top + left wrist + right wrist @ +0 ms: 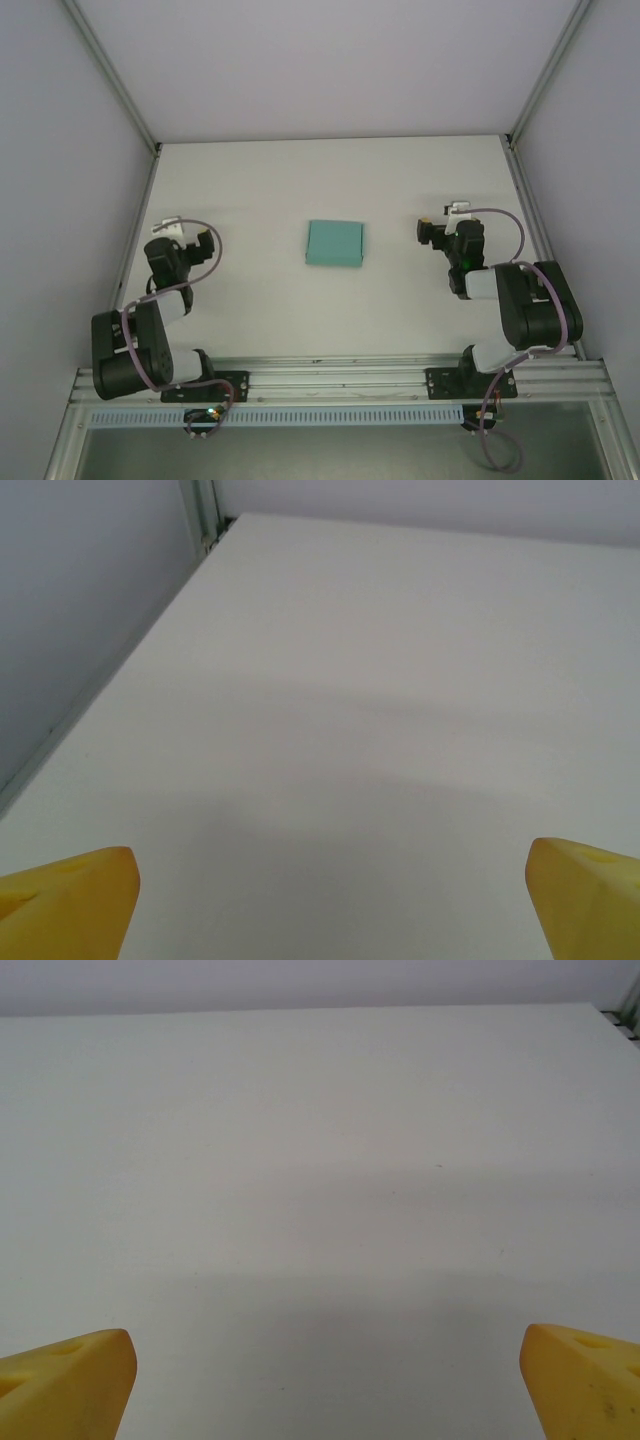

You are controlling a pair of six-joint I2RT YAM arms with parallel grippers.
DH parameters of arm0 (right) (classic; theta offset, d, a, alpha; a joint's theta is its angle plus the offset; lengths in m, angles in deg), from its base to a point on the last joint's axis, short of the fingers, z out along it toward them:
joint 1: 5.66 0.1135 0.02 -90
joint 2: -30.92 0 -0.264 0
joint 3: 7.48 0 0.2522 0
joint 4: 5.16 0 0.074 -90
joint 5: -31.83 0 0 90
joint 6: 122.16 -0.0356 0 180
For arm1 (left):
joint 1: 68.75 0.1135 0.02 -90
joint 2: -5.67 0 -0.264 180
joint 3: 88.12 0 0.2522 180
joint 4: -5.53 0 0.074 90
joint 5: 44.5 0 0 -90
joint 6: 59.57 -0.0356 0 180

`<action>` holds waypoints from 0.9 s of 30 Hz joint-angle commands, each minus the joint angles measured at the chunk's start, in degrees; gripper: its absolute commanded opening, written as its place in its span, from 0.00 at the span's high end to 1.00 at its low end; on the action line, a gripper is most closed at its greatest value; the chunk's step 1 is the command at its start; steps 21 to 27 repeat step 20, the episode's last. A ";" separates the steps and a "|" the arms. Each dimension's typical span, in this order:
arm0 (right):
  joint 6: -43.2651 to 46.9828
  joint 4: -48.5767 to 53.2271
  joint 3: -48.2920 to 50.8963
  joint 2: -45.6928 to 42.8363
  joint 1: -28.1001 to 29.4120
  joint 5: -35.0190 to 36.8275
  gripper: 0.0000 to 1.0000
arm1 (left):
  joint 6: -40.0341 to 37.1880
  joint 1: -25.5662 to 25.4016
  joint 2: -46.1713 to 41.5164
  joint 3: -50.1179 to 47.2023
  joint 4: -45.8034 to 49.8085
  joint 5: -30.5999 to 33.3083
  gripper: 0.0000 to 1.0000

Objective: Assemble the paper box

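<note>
- Fingers of the left gripper, yellow and wedge-shaped, sit wide apart in the bottom corners of the left wrist view, with bare white table between them.
- Right gripper fingers are spread just as wide across the bottom of the right wrist view, over plain table surface.
- Paper box, a flat teal-green rectangle, lies on the table at the centre of the top view.
- Seen from above, it lies between the two arms, well apart from both: the left at mid-left of the frame, the right at mid-right.
- Grey walls enclose the table.
</note>
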 commanded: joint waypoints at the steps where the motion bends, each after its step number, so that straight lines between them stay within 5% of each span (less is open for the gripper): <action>1: -1.01 -2.08 0.03 -0.36 0.08 -1.30 0.00 | -1.97 -1.11 -2.02 -2.62 -5.64 -1.94 0.00; 5: -0.98 -1.92 -0.07 -0.45 0.08 -1.20 0.00 | -1.29 -7.05 -0.02 -4.33 -15.07 2.69 0.00; 7: -0.99 -1.90 -0.07 -0.44 0.08 -1.20 0.00 | -1.90 -7.86 5.79 -1.19 -13.23 3.79 0.00; 10: -0.77 -1.82 -0.07 -0.44 0.14 -0.98 0.01 | -2.53 -8.92 16.68 -0.77 -24.42 8.22 0.00; 11: -0.69 -1.83 -0.11 -0.43 0.21 -0.97 0.00 | 0.00 -8.15 12.93 0.26 -15.75 8.37 0.00; 15: -0.46 -1.41 -0.32 -0.36 0.26 -1.47 0.00 | -1.45 -10.34 13.82 3.83 -10.74 13.20 0.00; 27: -0.44 -1.60 -0.24 -0.38 0.31 -1.45 0.00 | -2.42 -10.82 14.92 3.03 -14.38 15.31 0.00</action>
